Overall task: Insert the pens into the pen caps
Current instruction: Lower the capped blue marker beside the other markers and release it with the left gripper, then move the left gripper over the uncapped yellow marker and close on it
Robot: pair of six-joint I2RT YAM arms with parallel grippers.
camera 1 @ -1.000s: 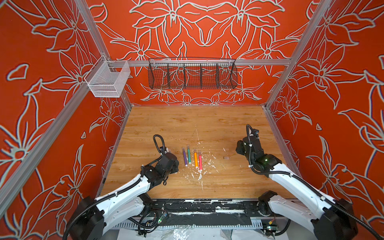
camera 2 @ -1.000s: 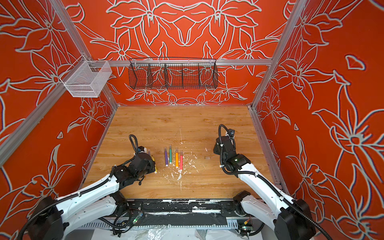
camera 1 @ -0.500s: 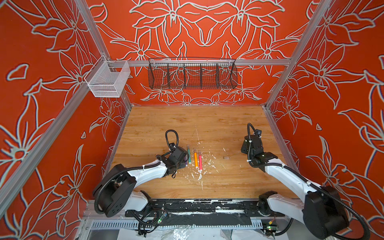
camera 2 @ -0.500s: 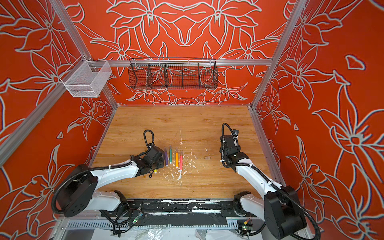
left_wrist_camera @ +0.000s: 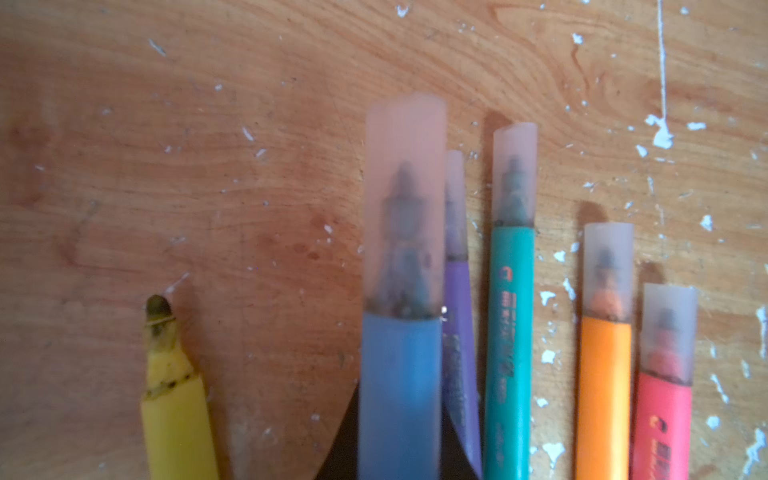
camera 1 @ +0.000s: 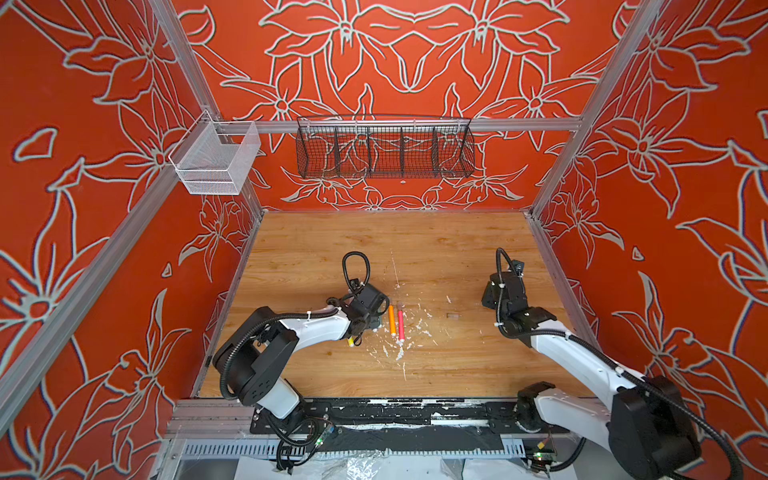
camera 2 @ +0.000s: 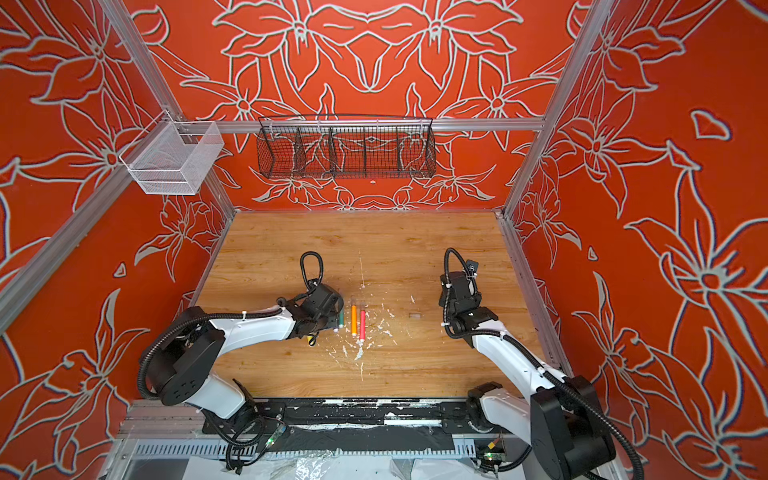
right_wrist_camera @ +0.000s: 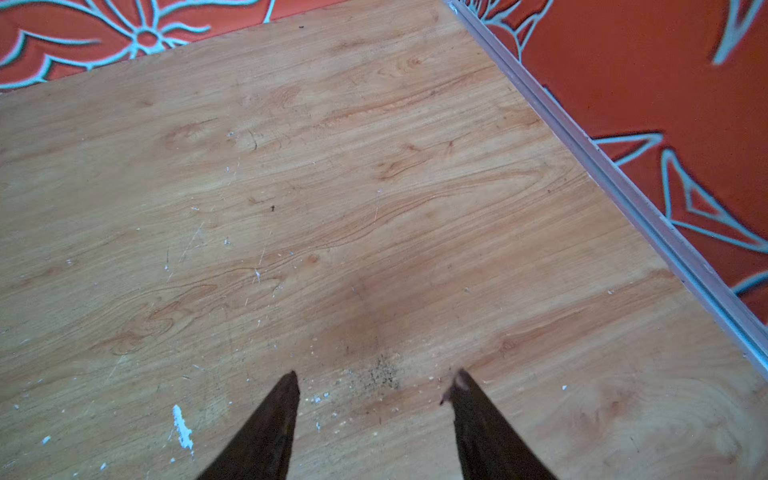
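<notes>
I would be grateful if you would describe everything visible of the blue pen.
The blue pen is a blue plastic barrel, blurred, wearing a translucent cap through which its dark pointed tip shows. The left gripper is shut on its barrel, apparently holding it above the wooden table; in the left wrist view it hides part of the purple pen.

orange pen [camera 1: 391, 320] | beside pink pen [camera 1: 400, 325] (parallel) | on table [camera 1: 436, 253]

Left claw [left_wrist_camera: 399, 401] clamped, right claw [right_wrist_camera: 376, 374] parted
</notes>
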